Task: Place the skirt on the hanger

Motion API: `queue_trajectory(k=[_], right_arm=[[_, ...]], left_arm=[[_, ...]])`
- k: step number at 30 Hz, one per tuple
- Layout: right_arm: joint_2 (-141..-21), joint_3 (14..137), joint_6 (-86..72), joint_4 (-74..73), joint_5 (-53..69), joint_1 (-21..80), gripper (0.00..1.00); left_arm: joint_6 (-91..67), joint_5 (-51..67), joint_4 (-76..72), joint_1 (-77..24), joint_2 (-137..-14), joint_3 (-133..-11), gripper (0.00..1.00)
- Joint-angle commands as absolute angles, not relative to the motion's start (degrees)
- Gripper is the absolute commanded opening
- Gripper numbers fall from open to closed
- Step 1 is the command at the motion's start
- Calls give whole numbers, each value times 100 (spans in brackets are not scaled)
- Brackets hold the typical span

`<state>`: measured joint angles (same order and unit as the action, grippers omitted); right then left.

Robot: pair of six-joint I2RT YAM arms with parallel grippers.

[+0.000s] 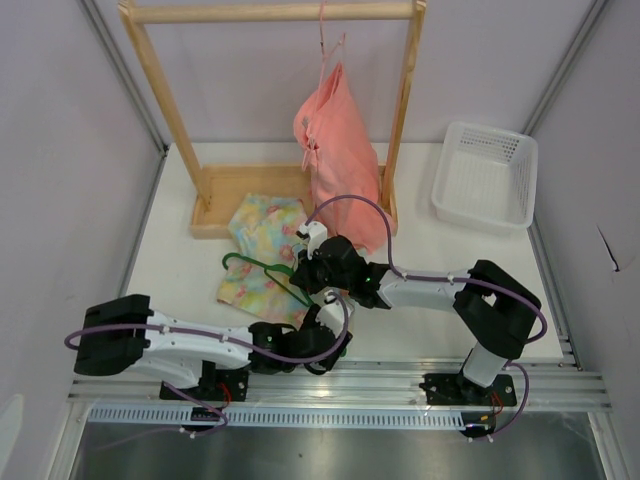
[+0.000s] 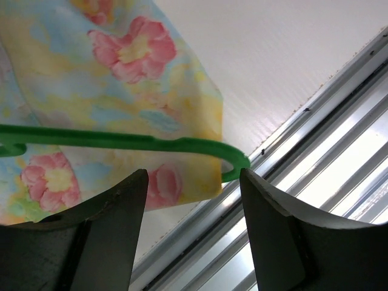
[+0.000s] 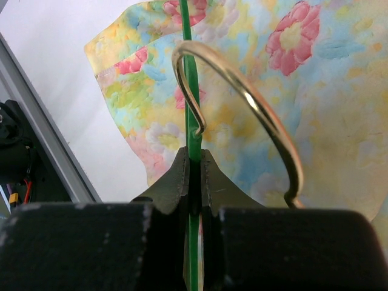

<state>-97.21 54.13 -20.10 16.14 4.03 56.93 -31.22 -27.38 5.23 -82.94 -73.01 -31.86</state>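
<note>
Arms [image 1: 420, 290] hide part of the skirt [image 1: 262, 240] and the hanger [image 1: 262, 266] over it on the table [image 1: 180, 270] from above; left wrist: left claw [image 2: 193, 182] wide, just short of the hanger's end; right wrist: right claw [image 3: 194, 160] pinching the hanger's bar, its lower stretch visible between the fingers.

no readable text, labels or numbers anywhere

Walled in pale lilac panels [image 1: 70, 120], floored by a white tabletop [image 1: 430, 255], furnished with a wooden clothes rack [image 1: 160, 100] and a white plastic basket [image 1: 447, 170].
</note>
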Motion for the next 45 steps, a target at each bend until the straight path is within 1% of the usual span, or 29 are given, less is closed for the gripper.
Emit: queue_trajectory(k=[1, 4, 7, 12, 17, 18, 22, 29, 35, 37, 38, 39, 40, 41, 45], right_arm=[[-9949, 5502, -1916, 1028, 343, 5687, 0], [-9949, 5511, -1916, 1037, 343, 5687, 0], [-9949, 5502, -1925, 1055, 334, 5687, 0], [-9949, 5502, -1934, 1063, 334, 5687, 0], [-9967, 5493, -1934, 1090, 343, 5687, 0], [-9984, 5493, -1942, 1090, 334, 5687, 0], [-10019, 5502, -1969, 1116, 360, 5687, 0], [-9993, 5493, -1960, 1107, 343, 5687, 0], [-9984, 5484, -1969, 1090, 334, 5687, 0], [-10002, 5493, -1960, 1090, 325, 5687, 0], [-10011, 5493, -1960, 1090, 308, 5687, 0], [-10037, 5493, -1969, 1099, 308, 5687, 0], [-10037, 5493, -1960, 1090, 316, 5687, 0], [-10046, 5493, -1951, 1090, 316, 5687, 0], [-10063, 5502, -1951, 1090, 316, 5678, 0]], left_arm=[[-2918, -3137, 536, -8481, -7479, -3568, 68], [-2935, -3295, 720, -8569, -7664, -3709, 67], [-2970, -3541, 974, -8604, -7778, -3814, 62], [-2979, -3700, 1177, -8622, -7761, -3815, 58], [-2962, -3516, 1143, -8640, -7524, -3551, 59], [-2910, -3455, 1108, -8657, -7506, -3507, 60], [-2813, -3375, 993, -8684, -7611, -3577, 61], [-2856, -3515, 1020, -8736, -8085, -3797, 57], [-2804, -3726, 1002, -8806, -8147, -3858, 54], [-2786, -3770, 1011, -8807, -8147, -3885, 45], [-2769, -3814, 1019, -8807, -8147, -3902, 40], [-2760, -3841, 1037, -8807, -8139, -3955, 27], [-2751, -3884, 1081, -8807, -8130, -3990, 20], [-2699, -3920, 1098, -8807, -8112, -3999, 1], [-2575, -4043, 1195, -8807, -7937, -4131, 0]])
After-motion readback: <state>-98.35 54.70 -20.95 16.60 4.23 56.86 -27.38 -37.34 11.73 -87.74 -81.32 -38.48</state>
